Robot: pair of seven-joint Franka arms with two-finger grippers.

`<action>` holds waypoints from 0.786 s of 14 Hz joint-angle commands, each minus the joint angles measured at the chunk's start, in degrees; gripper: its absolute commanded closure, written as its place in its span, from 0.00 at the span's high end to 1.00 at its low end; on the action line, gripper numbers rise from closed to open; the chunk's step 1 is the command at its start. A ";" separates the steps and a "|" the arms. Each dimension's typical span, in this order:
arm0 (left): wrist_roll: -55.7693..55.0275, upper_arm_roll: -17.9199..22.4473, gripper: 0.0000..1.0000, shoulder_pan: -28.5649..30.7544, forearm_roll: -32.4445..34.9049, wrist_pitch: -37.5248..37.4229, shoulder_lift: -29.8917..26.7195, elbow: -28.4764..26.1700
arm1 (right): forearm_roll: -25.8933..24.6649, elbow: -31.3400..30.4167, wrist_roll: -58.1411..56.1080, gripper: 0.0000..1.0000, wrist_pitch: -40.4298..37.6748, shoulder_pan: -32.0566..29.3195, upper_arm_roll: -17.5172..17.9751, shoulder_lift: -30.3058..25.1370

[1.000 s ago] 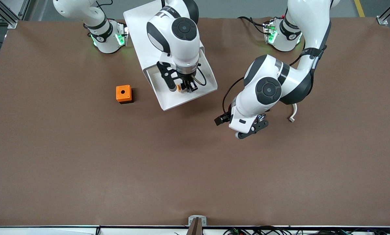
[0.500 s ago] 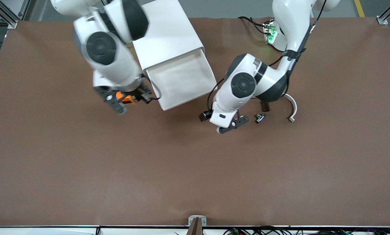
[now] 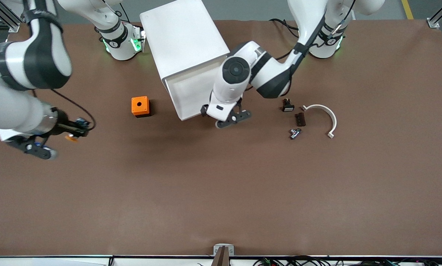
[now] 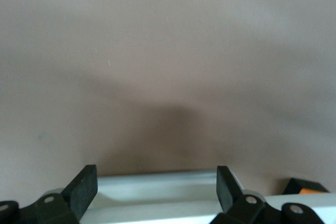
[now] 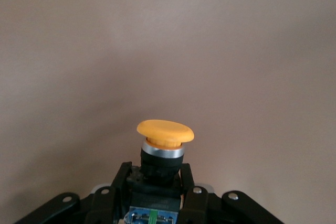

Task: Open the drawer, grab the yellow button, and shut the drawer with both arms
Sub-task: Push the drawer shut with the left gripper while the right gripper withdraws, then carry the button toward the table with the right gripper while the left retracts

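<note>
The white drawer stands pulled out of its white cabinet. My left gripper is at the drawer's front edge, open. In the left wrist view the drawer's pale front rim runs across from one finger to the other and on past the right one. My right gripper is over bare table toward the right arm's end. It is shut on the button. In the right wrist view the gripper clamps the button's dark body, and the yellow-orange cap sticks out past the fingers.
An orange box with a hole sits beside the drawer, and its corner shows in the left wrist view. Toward the left arm's end lie a small black part, a dark strip, a small metal part and a white curved piece.
My right gripper lifted the button out of the drawer and carried it past the orange box toward the right arm's end. My left gripper moved across to the drawer's front edge.
</note>
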 commanded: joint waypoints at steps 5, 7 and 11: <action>-10.84 -0.38 1.00 -8.03 0.33 -7.85 -0.41 0.22 | -2.76 -6.71 -26.61 0.00 18.17 -14.29 1.43 5.34; -13.03 -3.01 1.00 -8.12 0.33 -8.39 -0.24 0.13 | -2.67 -6.97 -30.75 0.00 22.04 -16.85 1.52 8.33; -13.31 -3.98 1.00 -7.60 0.33 -8.39 -0.06 0.31 | -1.53 -13.98 -37.17 0.00 35.21 -21.33 1.69 10.88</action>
